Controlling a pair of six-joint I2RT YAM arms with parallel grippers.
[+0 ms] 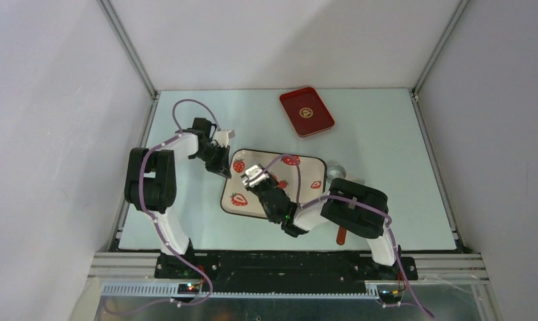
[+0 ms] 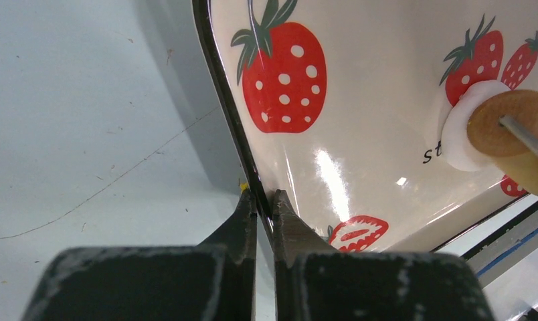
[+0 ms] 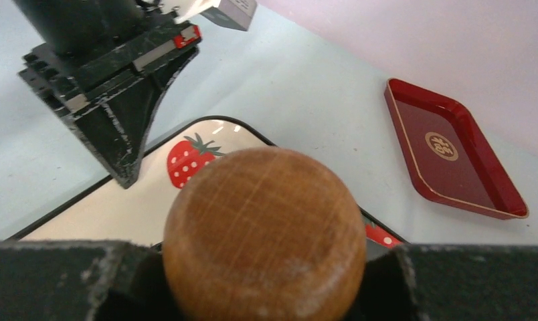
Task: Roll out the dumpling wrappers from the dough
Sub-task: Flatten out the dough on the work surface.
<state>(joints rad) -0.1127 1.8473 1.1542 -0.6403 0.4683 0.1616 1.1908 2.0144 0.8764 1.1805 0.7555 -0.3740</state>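
Note:
A cream tray printed with strawberries [image 1: 306, 200] lies mid-table. My left gripper [image 2: 263, 200] is shut on this strawberry tray's black left rim [image 2: 219, 100], one finger outside and one inside; from above the left gripper [image 1: 221, 162] sits at the tray's left edge. My right gripper [image 3: 266, 281] is shut on a wooden rolling pin [image 3: 265, 234] and hangs over the tray's middle [image 1: 263, 187]. In the left wrist view the pin's end [image 2: 510, 124] rests on the dough [image 2: 457, 134], a white roundish piece pressed partly flat. The dumpling wrappers are out of view.
A dark red tray [image 1: 306, 111] sits at the back, right of centre, also seen in the right wrist view [image 3: 454, 150]. A small silvery cup [image 1: 336, 172] stands by the strawberry tray's right edge. Grey walls enclose the pale table [image 1: 387, 160].

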